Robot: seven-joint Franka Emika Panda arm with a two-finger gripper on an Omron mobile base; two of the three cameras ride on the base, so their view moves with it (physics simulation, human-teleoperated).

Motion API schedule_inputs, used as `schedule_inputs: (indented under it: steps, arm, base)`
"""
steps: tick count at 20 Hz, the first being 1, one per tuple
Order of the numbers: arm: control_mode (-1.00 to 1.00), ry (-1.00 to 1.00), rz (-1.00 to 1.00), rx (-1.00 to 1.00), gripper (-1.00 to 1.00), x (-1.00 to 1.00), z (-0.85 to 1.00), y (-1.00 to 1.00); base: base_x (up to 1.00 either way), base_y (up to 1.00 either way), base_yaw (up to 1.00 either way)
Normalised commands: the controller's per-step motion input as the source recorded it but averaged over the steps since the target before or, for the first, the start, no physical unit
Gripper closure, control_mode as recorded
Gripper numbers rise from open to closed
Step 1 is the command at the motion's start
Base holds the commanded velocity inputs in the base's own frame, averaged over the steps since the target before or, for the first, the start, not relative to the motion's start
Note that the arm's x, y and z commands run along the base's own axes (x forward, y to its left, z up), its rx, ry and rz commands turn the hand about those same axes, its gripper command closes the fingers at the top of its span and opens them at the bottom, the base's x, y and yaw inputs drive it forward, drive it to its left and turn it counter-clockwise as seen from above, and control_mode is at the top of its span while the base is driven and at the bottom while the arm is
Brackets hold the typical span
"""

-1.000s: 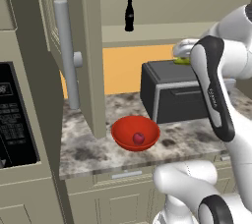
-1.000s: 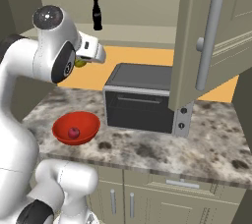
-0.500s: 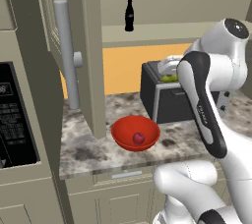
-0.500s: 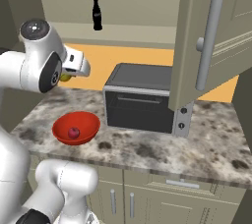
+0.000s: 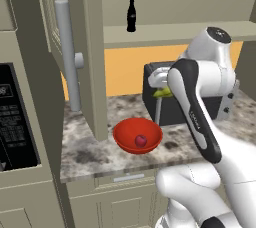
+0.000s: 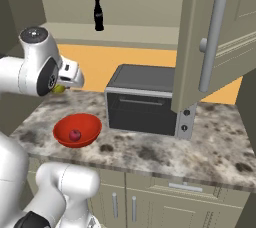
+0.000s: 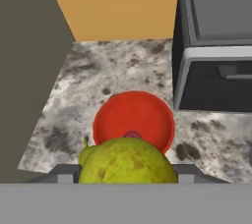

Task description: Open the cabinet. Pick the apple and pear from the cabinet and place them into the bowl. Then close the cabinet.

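Both doors of the cabinet stand open. My gripper is shut on the yellow-green pear and hangs high in front of the red bowl. The dark-red apple lies inside the bowl. In the hand view the pear covers most of the apple, and the bowl sits beyond it on the counter.
A dark toaster oven stands on the speckled counter just right of the bowl. A cola bottle stands on the cabinet shelf. The left door's bar handle juts toward me; a microwave is at far left.
My arm has swung down and to the left with the pear, bringing it nearer the bowl. Bowl and apple have not moved.
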Motion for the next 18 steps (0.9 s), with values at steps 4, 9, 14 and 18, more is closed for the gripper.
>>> schedule_inputs:
  steps: [4,9,14,18]
  arm:
    - [-1.00,0.09,0.01,0.01,1.00,0.00,-0.37,0.16]
    - [-1.00,0.05,0.00,0.03,1.00,0.07,-0.30,0.01]
    - [-1.00,0.00,0.00,0.00,1.00,0.23,-0.30,0.04]
    - [-1.00,0.00,0.00,0.00,1.00,0.24,-0.32,0.08]
  base:
    - [0.00,0.00,0.00]
    - [0.00,0.00,0.00]
    - [0.00,0.00,0.00]
    - [0.00,0.00,0.00]
